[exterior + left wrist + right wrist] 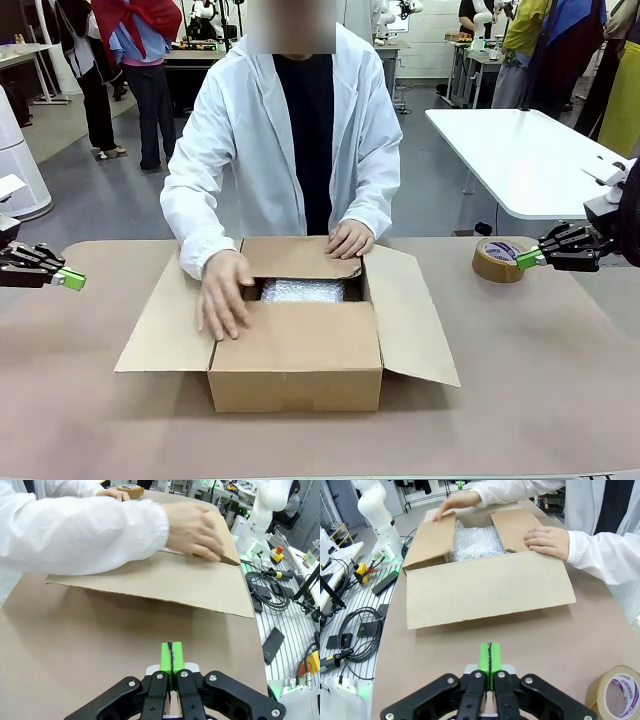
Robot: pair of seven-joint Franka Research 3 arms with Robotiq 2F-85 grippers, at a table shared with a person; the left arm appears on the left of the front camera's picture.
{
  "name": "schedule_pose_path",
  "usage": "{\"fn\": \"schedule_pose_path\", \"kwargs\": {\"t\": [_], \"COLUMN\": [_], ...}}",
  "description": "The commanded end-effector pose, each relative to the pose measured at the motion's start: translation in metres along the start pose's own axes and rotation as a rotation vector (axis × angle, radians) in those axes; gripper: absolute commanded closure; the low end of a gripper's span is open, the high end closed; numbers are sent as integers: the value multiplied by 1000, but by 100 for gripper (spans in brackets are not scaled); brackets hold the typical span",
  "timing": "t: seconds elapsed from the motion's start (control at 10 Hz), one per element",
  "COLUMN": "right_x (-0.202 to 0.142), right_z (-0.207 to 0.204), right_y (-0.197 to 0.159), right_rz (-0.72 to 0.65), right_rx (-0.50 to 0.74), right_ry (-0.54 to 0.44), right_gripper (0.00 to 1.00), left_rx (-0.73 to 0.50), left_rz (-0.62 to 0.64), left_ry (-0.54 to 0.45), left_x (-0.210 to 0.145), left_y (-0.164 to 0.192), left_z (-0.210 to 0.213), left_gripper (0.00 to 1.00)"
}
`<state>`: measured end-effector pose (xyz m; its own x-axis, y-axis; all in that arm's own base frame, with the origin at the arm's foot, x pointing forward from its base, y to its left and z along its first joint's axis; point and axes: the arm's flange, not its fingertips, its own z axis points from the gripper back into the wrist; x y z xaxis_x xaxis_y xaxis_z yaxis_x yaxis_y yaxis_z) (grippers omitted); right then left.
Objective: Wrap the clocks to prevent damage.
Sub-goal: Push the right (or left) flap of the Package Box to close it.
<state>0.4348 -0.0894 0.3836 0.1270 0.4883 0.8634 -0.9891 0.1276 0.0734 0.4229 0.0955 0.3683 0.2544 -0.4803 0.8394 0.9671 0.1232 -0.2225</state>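
Left gripper [72, 281]: jaws closed, green pads pressed together, nothing held; it is held above the table [100, 420] near the left edge, well apart from the box [295, 372]. Right gripper [527, 260]: jaws likewise closed and empty, held near the right edge, tip just beside the tape [497, 260]; contact cannot be told. Box: brown cardboard, set at mid-table, side flaps spread outward, near and far flaps partly folded in. Clocks [302, 291]: seen as one bubble-wrapped bundle, laid inside the box and visible through the gap between the two folded flaps. The near flap is pressed by one hand [225, 295] of a person in a white coat; the far flap is pressed by the other hand [350, 240].
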Motion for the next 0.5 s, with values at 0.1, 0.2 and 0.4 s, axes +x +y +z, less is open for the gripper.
{"fn": "schedule_pose_path", "kwargs": {"t": [0.1, 0.2, 0.4], "right_x": [-1, -1, -1], "right_z": [0, 0, 0], "right_y": [1, 1, 1], "right_rz": [-1, -1, -1], "right_rx": [3, 3, 3], "right_ry": [-7, -7, -7], "right_gripper": [99, 99, 99], "left_rx": [7, 7, 7], "left_rz": [0, 0, 0], "left_ry": [-6, -6, -6], "left_x": [1, 1, 1], "left_y": [0, 0, 0], "left_z": [0, 0, 0], "left_gripper": [100, 100, 100]}}
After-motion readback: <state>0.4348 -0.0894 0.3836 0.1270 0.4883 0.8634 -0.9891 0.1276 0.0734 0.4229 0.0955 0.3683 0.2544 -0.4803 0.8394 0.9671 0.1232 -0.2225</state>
